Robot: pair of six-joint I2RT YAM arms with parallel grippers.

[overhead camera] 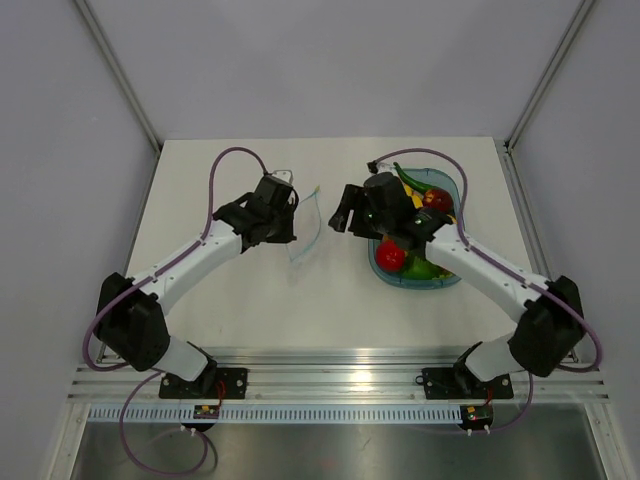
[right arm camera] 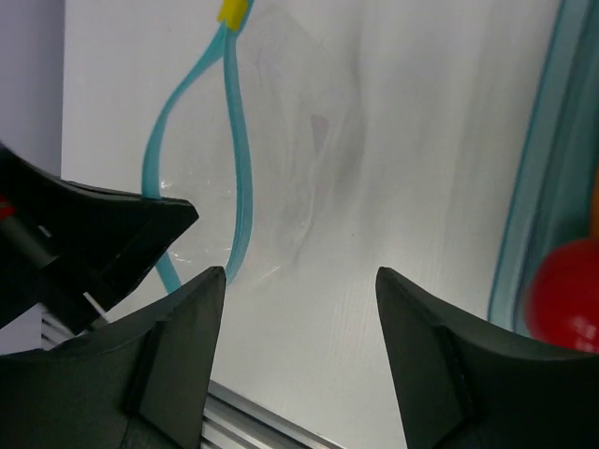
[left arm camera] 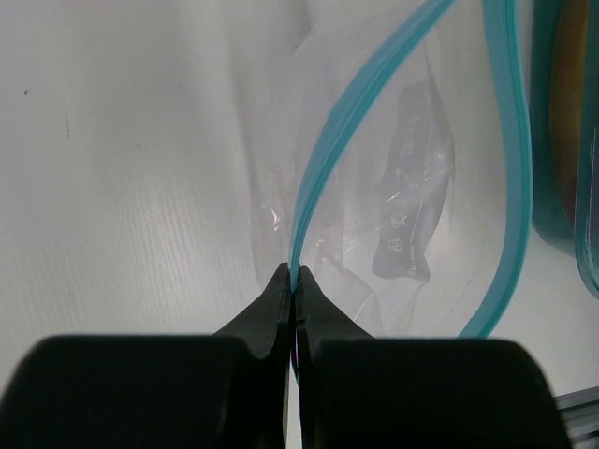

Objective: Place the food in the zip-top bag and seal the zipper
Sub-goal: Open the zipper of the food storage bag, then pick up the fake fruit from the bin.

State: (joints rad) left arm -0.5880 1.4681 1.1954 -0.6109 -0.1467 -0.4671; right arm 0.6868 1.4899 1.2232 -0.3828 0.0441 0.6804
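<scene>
The clear zip-top bag [overhead camera: 306, 232] is held up over the table's middle with its mouth spread open. My left gripper [overhead camera: 291, 222] [left arm camera: 294, 274] is shut on one side of the teal zipper [left arm camera: 348, 110] at the bag's near end. The zipper's two strips [right arm camera: 239, 140] meet at a yellow tab [right arm camera: 232, 11]. My right gripper [overhead camera: 341, 216] [right arm camera: 299, 276] is open just right of the bag, with nothing between its fingers. One piece of the food, a round red fruit [overhead camera: 391, 256] [right arm camera: 567, 292], sits in the blue-tinted tray [overhead camera: 445, 281]; a second red one [overhead camera: 437, 198] lies at the tray's far end.
The tray's rim [right arm camera: 524, 210] lies close on the right of my right gripper. It also holds a green pepper [overhead camera: 424, 268], a green chili [overhead camera: 408, 178] and yellow bananas [overhead camera: 449, 207]. A metal rail [overhead camera: 330, 380] runs along the table's near edge.
</scene>
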